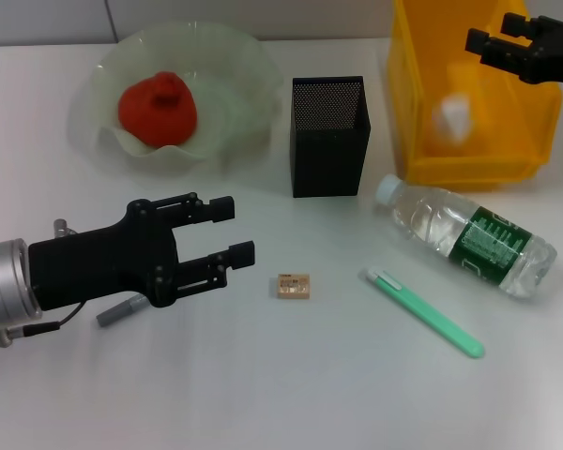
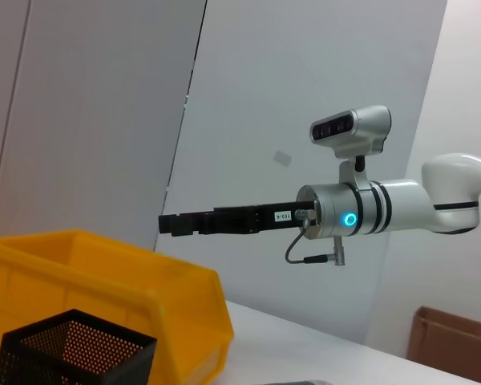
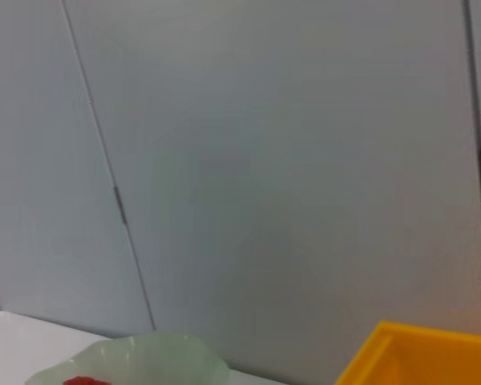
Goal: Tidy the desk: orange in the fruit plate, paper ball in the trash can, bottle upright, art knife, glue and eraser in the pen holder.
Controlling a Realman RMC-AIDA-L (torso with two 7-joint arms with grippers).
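Note:
The orange (image 1: 158, 108) lies in the pale green fruit plate (image 1: 235, 84) at the back left. A white paper ball (image 1: 453, 117) lies inside the yellow bin (image 1: 469, 169) at the back right. A clear bottle with a green label (image 1: 469, 234) lies on its side. The green art knife (image 1: 422, 312), the small eraser (image 1: 293, 286) and a grey glue stick (image 1: 120, 309) lie on the table. The black mesh pen holder (image 1: 328, 136) stands in the middle. My left gripper (image 1: 235, 230) is open and empty, over the glue stick, left of the eraser. My right gripper (image 1: 493, 33) is open above the bin.
The left wrist view shows the right gripper (image 2: 172, 224) from the side above the yellow bin (image 2: 104, 281), with the pen holder (image 2: 72, 349) in front. The right wrist view shows the plate's rim (image 3: 144, 357) and the bin's corner (image 3: 433, 353) against a grey wall.

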